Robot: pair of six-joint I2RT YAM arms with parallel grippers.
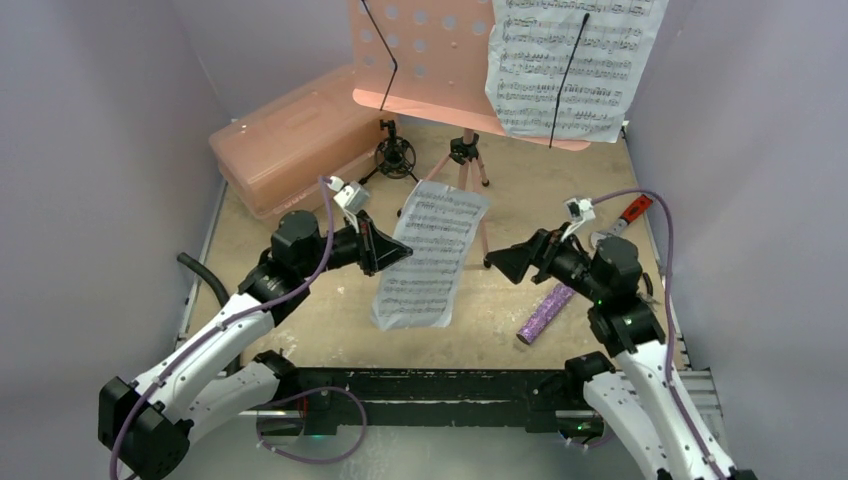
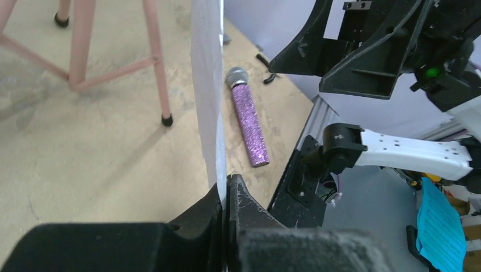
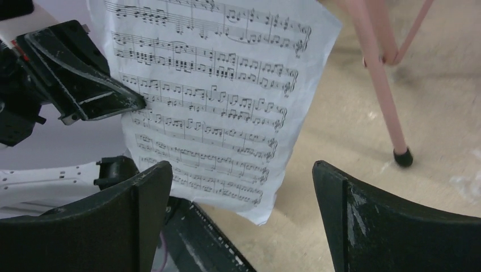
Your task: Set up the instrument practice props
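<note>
- Left pincer (image 1: 387, 248) clamped on a sheet-music page's (image 1: 430, 255) edge, above the middle of the bench (image 1: 560, 190).
- Right pincer (image 1: 512, 260) spread apart, near that page.
- Glittery purple microphone (image 1: 545, 313) lies by the bench's front edge.

Robot lab cell; plain grey walls (image 1: 100, 120) enclose plywood tabletop (image 1: 545, 200); left arm (image 1: 215, 338), right arm (image 1: 652, 372) bolted to rail (image 1: 440, 386).

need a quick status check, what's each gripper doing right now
Left gripper: closed, holding the loose sheet-music page by its edge.
Right gripper: open, holding nothing.
</note>
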